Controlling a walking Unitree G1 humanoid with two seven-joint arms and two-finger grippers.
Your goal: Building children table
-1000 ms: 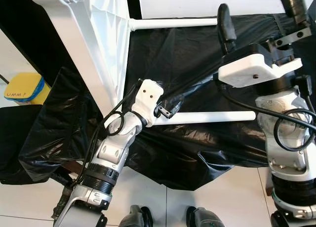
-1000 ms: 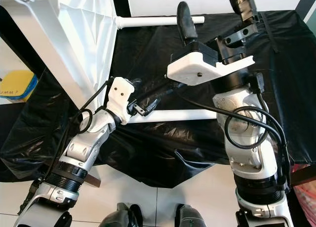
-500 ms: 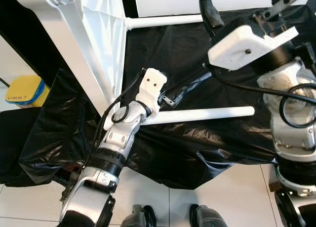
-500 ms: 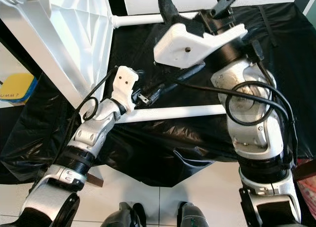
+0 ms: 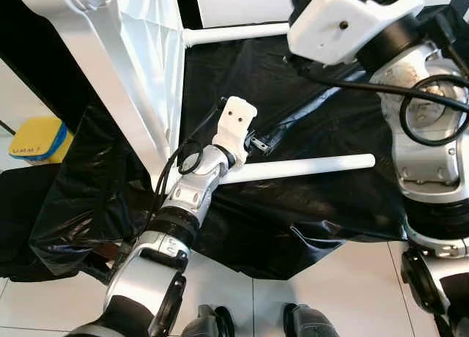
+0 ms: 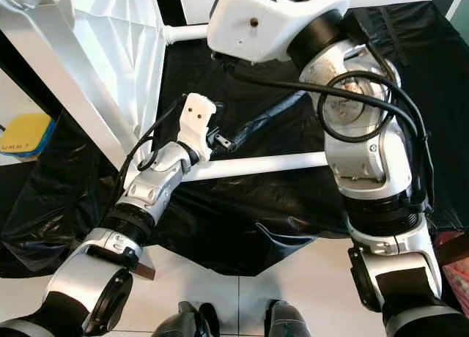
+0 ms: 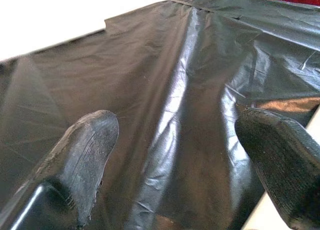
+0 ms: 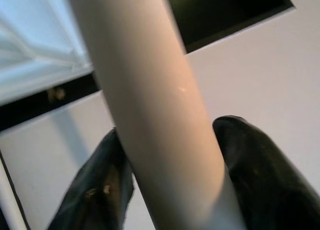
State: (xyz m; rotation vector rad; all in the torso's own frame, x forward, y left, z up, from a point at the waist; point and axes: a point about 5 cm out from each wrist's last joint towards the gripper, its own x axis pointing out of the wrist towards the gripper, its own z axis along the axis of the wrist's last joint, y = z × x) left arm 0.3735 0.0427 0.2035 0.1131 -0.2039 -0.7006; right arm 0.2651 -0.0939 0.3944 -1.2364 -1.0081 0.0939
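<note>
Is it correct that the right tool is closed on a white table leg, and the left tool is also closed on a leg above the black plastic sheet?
Not quite. The right tool does clamp a white table leg, but the left tool is open and holds nothing. The left wrist view shows its two fingers spread apart over the black plastic sheet.

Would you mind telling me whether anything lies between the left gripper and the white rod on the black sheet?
Nothing visible does. The left gripper, fingers apart, hovers over bare black sheet, and the white rod lies right beside its wrist.
</note>
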